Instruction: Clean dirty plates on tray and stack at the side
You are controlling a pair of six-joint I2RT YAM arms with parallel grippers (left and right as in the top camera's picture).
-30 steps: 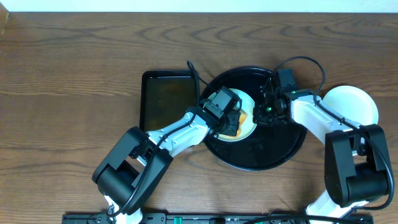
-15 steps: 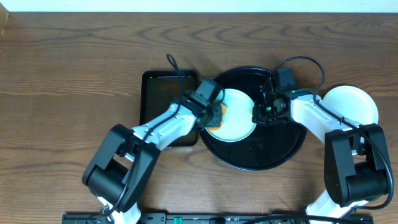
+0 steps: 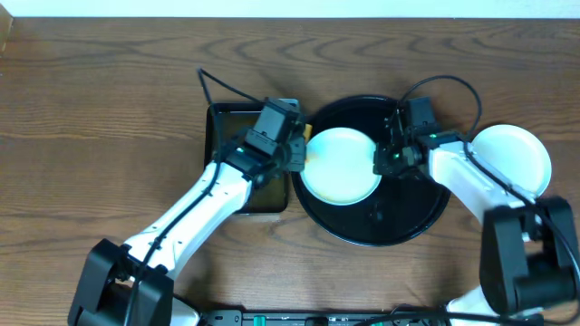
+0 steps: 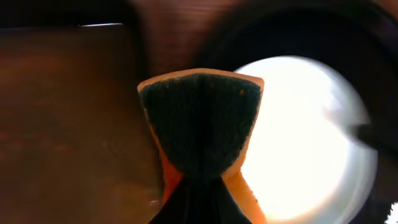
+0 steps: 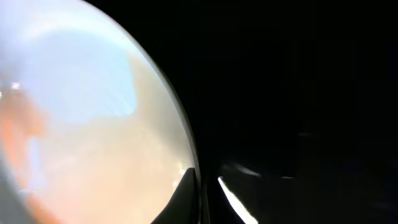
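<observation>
One pale plate point(image 3: 340, 167) lies in the left part of the round black tray point(image 3: 399, 222); its face looks clean from overhead. My right gripper point(image 3: 390, 161) is shut on the plate's right rim, and the right wrist view shows the rim point(image 5: 93, 124) pinched between the fingers point(image 5: 202, 186). My left gripper point(image 3: 295, 151) is shut on an orange sponge with a dark green scrub face point(image 4: 200, 127). It hovers over the gap between the tray's left rim and the rectangular tray. Another white plate point(image 3: 513, 156) sits on the table to the right of the tray.
The rectangular black tray with brownish water point(image 3: 237, 145) stands just left of the round tray, and it also fills the left of the left wrist view point(image 4: 68, 124). Wooden table point(image 3: 91, 109) surrounds both. Arm cables loop above the trays.
My left gripper has carried the sponge left off the plate to the edge of the rectangular tray, uncovering the plate. My right gripper has stayed on the plate's rim.
</observation>
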